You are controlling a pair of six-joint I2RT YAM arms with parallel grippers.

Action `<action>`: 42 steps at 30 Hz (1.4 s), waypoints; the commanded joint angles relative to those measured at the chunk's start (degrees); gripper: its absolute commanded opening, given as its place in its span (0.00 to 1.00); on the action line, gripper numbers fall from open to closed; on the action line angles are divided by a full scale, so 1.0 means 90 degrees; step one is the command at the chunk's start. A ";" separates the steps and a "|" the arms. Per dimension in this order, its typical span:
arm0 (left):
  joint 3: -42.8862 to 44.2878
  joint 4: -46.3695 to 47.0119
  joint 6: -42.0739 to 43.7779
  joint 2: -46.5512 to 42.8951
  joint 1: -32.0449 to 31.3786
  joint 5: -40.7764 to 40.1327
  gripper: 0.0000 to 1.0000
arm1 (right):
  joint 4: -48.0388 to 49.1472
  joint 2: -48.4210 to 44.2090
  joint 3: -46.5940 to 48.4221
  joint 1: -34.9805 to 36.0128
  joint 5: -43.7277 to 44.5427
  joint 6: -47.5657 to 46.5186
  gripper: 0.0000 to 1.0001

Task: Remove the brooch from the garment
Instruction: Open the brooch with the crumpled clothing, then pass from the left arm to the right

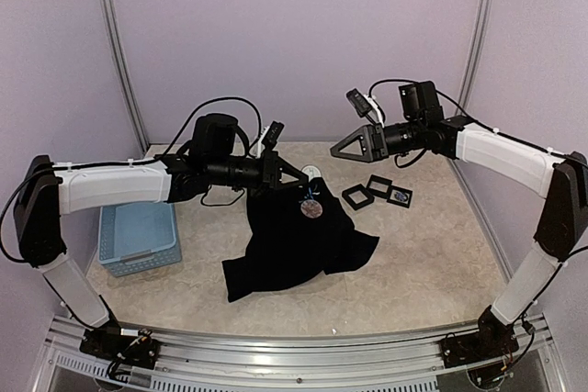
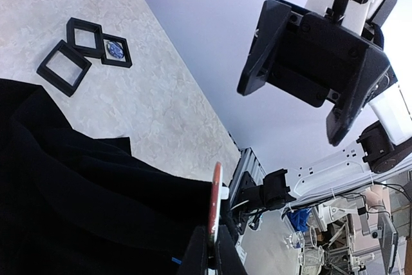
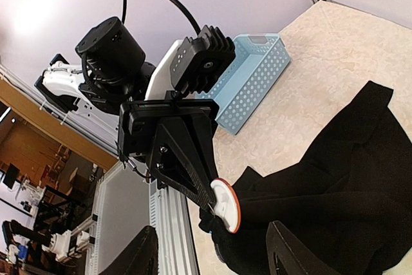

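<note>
The black garment (image 1: 294,240) hangs from my left gripper (image 1: 296,184), its lower part lying crumpled on the table. The brooch (image 1: 310,207) is a round disc with an orange rim and a white back, seen clearly in the right wrist view (image 3: 226,205). In the left wrist view the brooch (image 2: 214,198) is edge-on, pinched between my left fingers (image 2: 196,256), with black cloth (image 2: 77,191) beside it. My right gripper (image 1: 342,149) is open and empty in the air to the right of the brooch, its fingers (image 3: 290,249) apart from the garment (image 3: 341,178).
A light-blue basket (image 1: 138,236) stands at the left, also in the right wrist view (image 3: 251,78). Three small black frames (image 1: 377,192) lie right of the garment; one holds a blue item (image 2: 114,48). Walls enclose the table's back and sides.
</note>
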 commanded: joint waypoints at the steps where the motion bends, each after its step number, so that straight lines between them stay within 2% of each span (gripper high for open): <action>1: -0.0049 0.0347 -0.0017 -0.0117 0.0026 0.0213 0.00 | -0.0431 0.0174 0.0008 -0.0002 0.0101 -0.0340 0.54; 6: 0.0066 0.0348 -0.0018 -0.0003 -0.0004 0.0306 0.00 | -0.0690 0.0373 0.0140 0.0052 -0.0087 -0.0494 0.43; 17: 0.0327 0.0263 0.0004 0.0199 -0.0034 0.0460 0.00 | -0.0935 0.0614 0.0350 0.0286 -0.0283 -0.0695 0.29; 31: 0.0466 0.0177 0.0044 0.0298 -0.0043 0.0521 0.00 | -0.0935 0.0806 0.0451 0.0374 -0.0414 -0.0677 0.21; 35: 0.0481 0.0172 0.0049 0.0313 -0.0043 0.0540 0.00 | -0.0937 0.0825 0.0488 0.0384 -0.0414 -0.0684 0.15; 39: 0.0509 0.0150 0.0049 0.0340 -0.0043 0.0538 0.00 | -0.0850 0.0807 0.0502 0.0393 -0.0384 -0.0639 0.01; 40: 0.0514 0.0131 0.0058 0.0342 -0.0043 0.0530 0.05 | -0.0811 0.0785 0.0493 0.0401 -0.0338 -0.0620 0.00; 42: 0.0534 0.0078 0.0073 0.0352 -0.0051 0.0487 0.29 | -0.0646 0.0704 0.0410 0.0403 -0.0224 -0.0547 0.00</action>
